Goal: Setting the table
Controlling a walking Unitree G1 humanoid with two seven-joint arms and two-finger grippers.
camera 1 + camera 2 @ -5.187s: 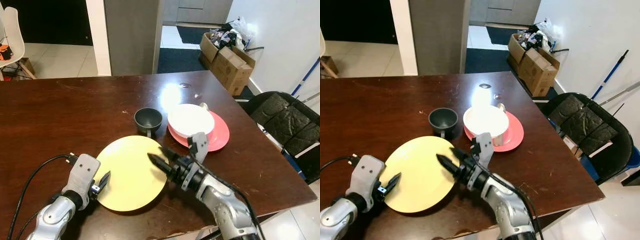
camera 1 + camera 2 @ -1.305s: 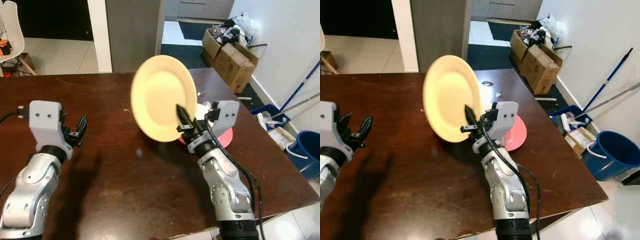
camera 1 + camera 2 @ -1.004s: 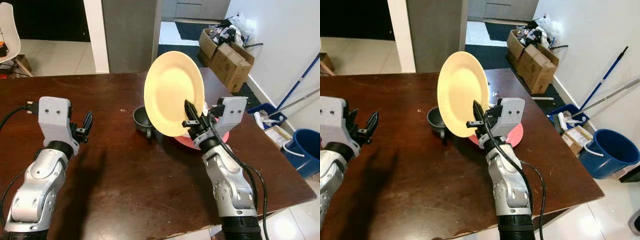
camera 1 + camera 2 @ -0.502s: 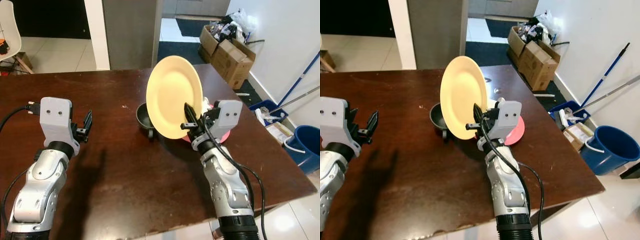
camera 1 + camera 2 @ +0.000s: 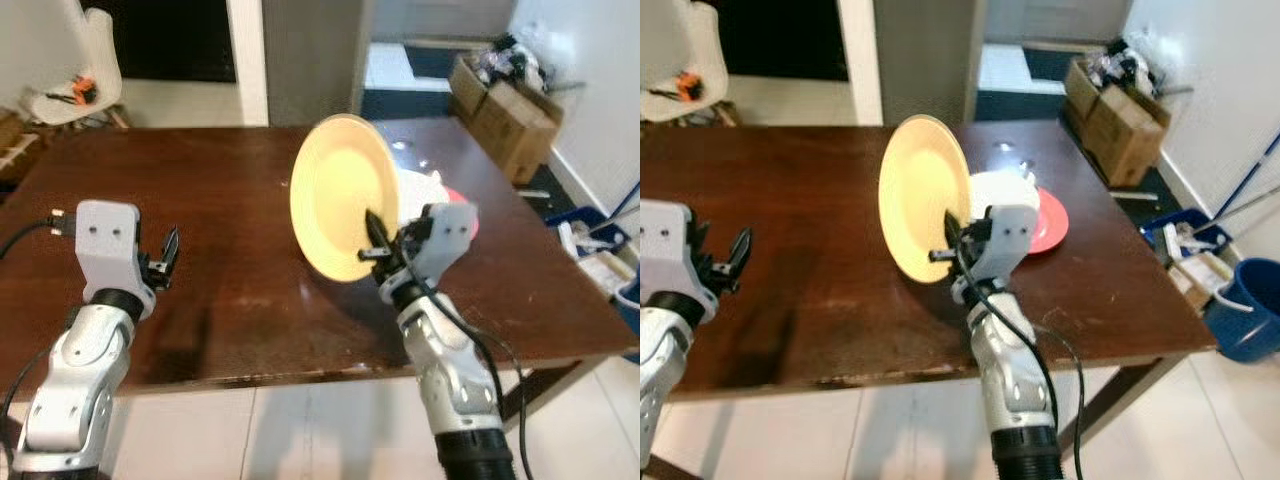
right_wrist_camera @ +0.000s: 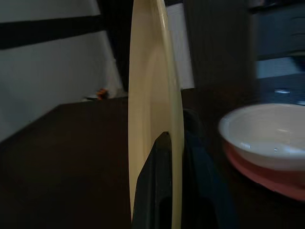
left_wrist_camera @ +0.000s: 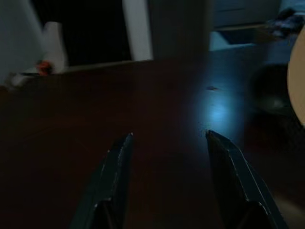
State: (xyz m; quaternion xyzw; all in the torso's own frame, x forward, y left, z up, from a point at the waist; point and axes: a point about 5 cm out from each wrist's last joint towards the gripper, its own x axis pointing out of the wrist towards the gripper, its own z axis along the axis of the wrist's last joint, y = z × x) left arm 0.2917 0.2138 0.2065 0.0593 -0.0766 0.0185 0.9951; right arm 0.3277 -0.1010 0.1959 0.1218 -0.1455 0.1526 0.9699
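Dark wooden table (image 5: 200, 200) spans most of the scene; bare top on the left and near side, crockery grouped at the far right. That bare stretch looks like the likely place for a setting.

Yellow plate (image 5: 340, 195) is off the table, held almost on edge in the air over the table's centre-right, face turned to the left. Judgement: it's carried upright because the grip is on the rim, the only part two thin fingers can clamp. It will have to be tipped flat before it goes down.

White bowl (image 5: 1002, 190) sits on the red plate (image 5: 1050, 222), far right, behind the yellow plate. Stacked like that they read as waiting their turn. A dark cup shape shows behind the yellow plate in the right wrist view, mostly hidden.

Right gripper (image 5: 372, 238) is clamped on the yellow plate's lower rim, one finger on each face; the right wrist view shows the rim edge-on between the fingers (image 6: 155, 191).

Left gripper (image 5: 165, 262) hangs over the near-left table edge, fingers apart, holding nothing, well apart from the plate. Looks parked clear of the plate's path.
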